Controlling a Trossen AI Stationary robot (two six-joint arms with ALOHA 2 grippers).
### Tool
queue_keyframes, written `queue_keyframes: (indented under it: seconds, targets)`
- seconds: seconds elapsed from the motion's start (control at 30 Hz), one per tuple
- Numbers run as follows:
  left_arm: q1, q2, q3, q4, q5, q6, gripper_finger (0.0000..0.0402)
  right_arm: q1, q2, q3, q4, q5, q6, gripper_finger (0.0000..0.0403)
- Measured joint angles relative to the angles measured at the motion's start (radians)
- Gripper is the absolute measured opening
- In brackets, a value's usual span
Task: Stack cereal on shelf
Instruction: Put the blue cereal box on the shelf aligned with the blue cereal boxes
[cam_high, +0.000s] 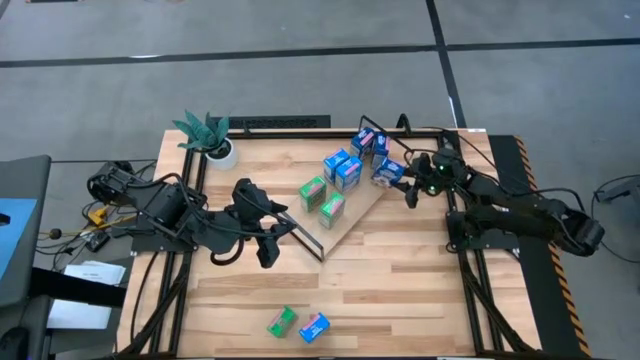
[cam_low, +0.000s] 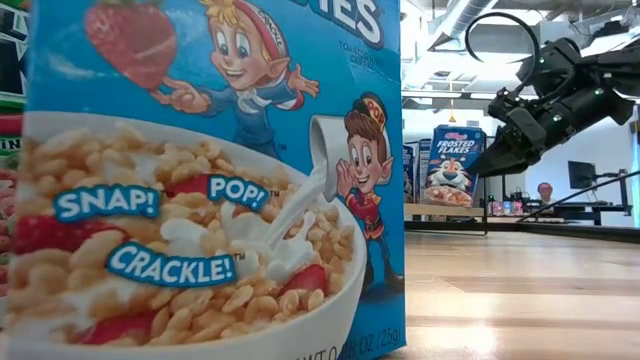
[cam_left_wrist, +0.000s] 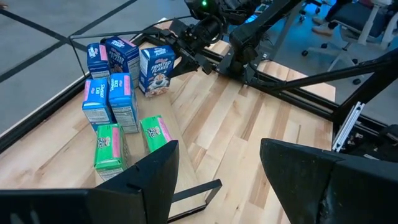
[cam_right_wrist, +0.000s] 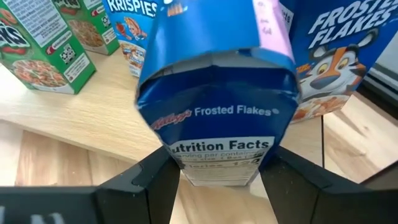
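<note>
1. The right gripper (cam_high: 407, 186) sits at about two o'clock on the table (cam_high: 400, 300), fingers clamped on a blue Frosted Flakes box (cam_right_wrist: 214, 93); the right wrist view shows that box (cam_high: 388, 172) pinched between both dark fingers (cam_right_wrist: 146, 180).
2. The held box hangs at the near edge of the shelf (cam_high: 345, 225), a light-wood board lying diagonally across the table's middle, running from near the centre up to one o'clock.
3. On the shelf stand more cereal boxes: blue ones (cam_high: 342, 170) near twelve o'clock, and two green ones (cam_high: 322, 200) just beside them toward the centre.
4. The left wrist view shows the same group: blue boxes (cam_left_wrist: 112, 93) upright, green boxes (cam_left_wrist: 109, 146) closer to the camera.
5. The left gripper (cam_high: 270, 235) waits at about nine o'clock from the table's middle, fingers spread apart and grasping nothing.
6. Two boxes lie loose at six o'clock near the table's front edge: a green one (cam_high: 282, 321) and a blue one (cam_high: 314, 327), just beside each other.
7. A potted plant (cam_high: 208, 135) stands at the eleven o'clock corner.
</note>
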Motion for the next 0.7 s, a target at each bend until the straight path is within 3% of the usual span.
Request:
queue_keyframes:
  seconds: [0.4, 0.7]
  targets:
    - [0.000, 0.000, 0.000, 0.000, 0.000, -0.022, 0.0215, 0.017, 0.002, 0.038, -0.111, 0.044, 0.046, 0.0235]
    - [0.000, 0.000, 0.000, 0.000, 0.000, -0.019, 0.0215, 0.102, 0.002, 0.135, -0.259, 0.186, 0.080, 0.0235]
